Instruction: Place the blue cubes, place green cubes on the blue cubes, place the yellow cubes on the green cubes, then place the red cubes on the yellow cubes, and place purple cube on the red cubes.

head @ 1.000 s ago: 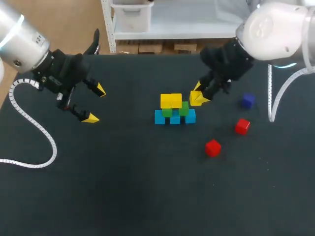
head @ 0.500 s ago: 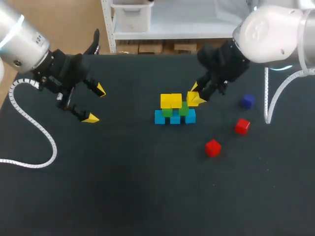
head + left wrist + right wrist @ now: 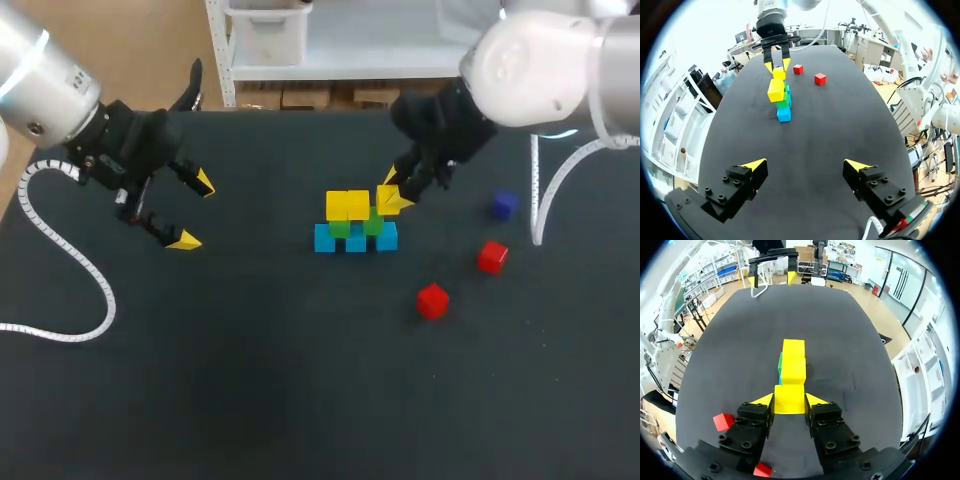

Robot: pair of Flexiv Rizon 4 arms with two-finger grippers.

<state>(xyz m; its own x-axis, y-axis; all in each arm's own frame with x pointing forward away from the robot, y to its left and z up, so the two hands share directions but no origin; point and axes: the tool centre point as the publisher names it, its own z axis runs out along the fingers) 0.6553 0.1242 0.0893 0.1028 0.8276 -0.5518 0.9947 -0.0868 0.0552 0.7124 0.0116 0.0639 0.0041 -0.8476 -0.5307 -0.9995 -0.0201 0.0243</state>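
Observation:
A stack stands mid-table: three blue cubes point(image 3: 355, 240) in a row, green cubes point(image 3: 372, 224) on them, and two yellow cubes point(image 3: 347, 205) on the green ones. My right gripper point(image 3: 393, 196) is shut on a third yellow cube point(image 3: 789, 398), held just above the stack's right end, in line with the other yellow cubes point(image 3: 793, 369). Two red cubes point(image 3: 432, 300) point(image 3: 491, 257) and a purple cube point(image 3: 504, 205) lie to the right. My left gripper point(image 3: 194, 211) hangs open and empty at the far left, with the stack point(image 3: 780, 97) well ahead of it.
The dark table point(image 3: 250, 380) is bare in front and between the left gripper and the stack. A white shelf unit stands past the far edge.
My right gripper has carried the yellow cube a little to the left, closer over the stack's right end. The left arm has not moved.

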